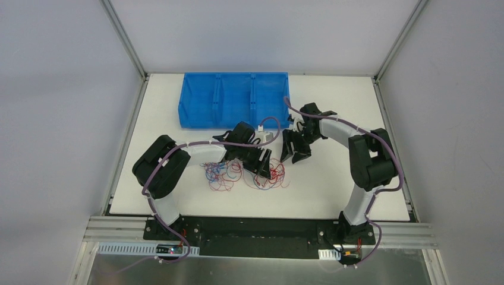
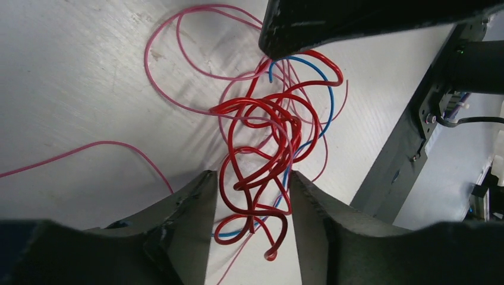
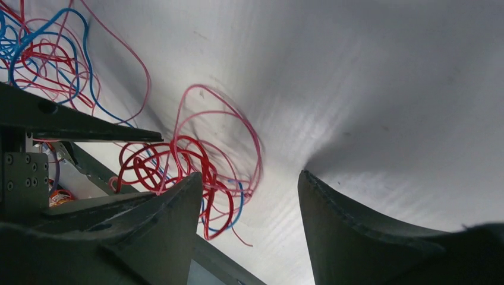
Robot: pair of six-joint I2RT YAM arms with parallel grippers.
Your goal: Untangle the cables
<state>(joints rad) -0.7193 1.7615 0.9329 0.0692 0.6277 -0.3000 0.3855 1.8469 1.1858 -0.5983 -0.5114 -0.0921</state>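
Cables (image 2: 261, 136) seemingly inside left gripper (image 2: 251, 178)

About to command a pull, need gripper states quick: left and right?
Left gripper: open, red cables lying between its fingers.
Right gripper: open, holding nothing.

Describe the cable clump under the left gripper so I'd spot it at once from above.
On the white table, just below the blue bin in the overhead view, two cable clumps lie side by side. The right clump, under the left gripper, is the one. It is almost all red, while the left clump mixes in far more blue.
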